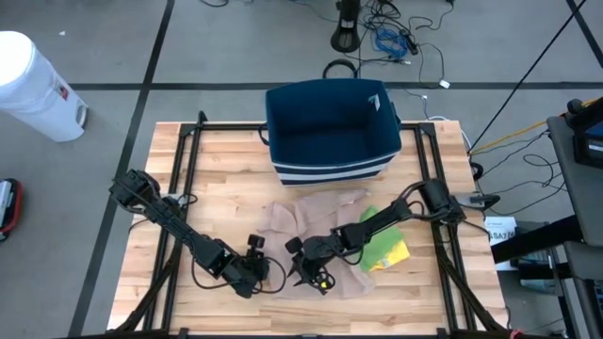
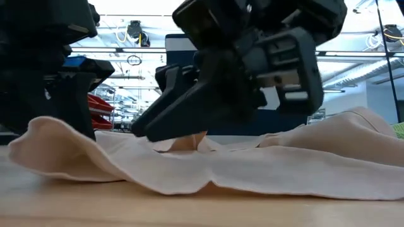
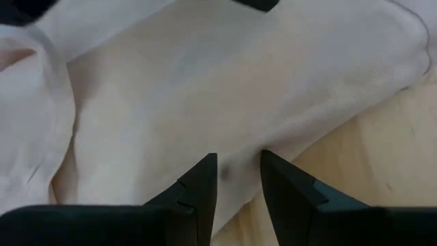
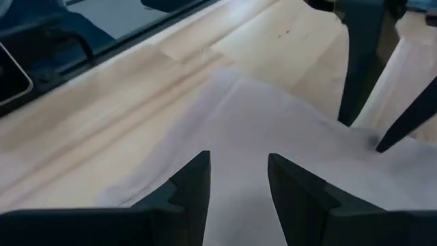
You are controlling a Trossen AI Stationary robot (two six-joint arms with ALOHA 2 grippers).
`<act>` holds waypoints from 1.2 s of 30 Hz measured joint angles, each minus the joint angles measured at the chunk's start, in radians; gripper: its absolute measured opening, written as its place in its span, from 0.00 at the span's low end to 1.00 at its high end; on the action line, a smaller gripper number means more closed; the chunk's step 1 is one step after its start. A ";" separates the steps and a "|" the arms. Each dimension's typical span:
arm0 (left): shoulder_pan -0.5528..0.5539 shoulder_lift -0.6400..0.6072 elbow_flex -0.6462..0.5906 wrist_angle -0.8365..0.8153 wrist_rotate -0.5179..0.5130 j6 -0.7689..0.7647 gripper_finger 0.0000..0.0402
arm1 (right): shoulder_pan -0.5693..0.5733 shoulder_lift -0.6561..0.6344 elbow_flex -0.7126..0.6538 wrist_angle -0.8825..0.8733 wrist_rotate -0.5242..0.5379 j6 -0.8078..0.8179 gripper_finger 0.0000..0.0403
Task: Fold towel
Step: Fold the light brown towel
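Towel (image 1: 320, 226): soft beige cloth, rumpled and creased, on pale planked table (image 1: 226, 169)

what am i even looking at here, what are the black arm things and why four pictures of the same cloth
The black things are two robot arms at a wooden table, each ending in a two-finger gripper. The four pictures are one moment from four cameras: one overhead, one at table height, and one on each arm's wrist looking past its own fingers.

On the table lies a crumpled beige towel, which the robot is meant to fold. Behind it stands a dark blue bin, and a green and yellow item lies under the right arm.

The left gripper and right gripper are both down at the towel's near edge. Their fingers stand apart with the cloth beneath; I can't tell whether either has hold of it.
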 joint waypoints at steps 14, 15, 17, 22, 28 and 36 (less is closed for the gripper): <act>0.022 0.000 0.000 0.000 0.001 0.018 0.30 | -0.054 0.026 0.000 -0.070 0.004 0.028 0.33; 0.025 0.000 0.000 0.000 0.001 0.018 0.30 | -0.054 0.025 0.000 -0.075 0.004 0.026 0.33; 0.025 0.000 0.000 0.000 0.001 0.019 0.30 | -0.054 0.025 0.000 -0.083 0.004 0.023 0.32; 0.025 0.000 0.000 0.000 0.001 0.043 0.30 | -0.054 0.023 0.002 -0.110 0.000 -0.011 0.15; 0.024 0.000 0.012 -0.001 -0.022 0.049 0.30 | -0.054 0.015 0.002 -0.125 0.000 -0.044 0.02; 0.008 -0.032 0.037 -0.021 -0.033 0.061 0.30 | -0.052 -0.115 0.002 -0.174 0.004 -0.081 0.00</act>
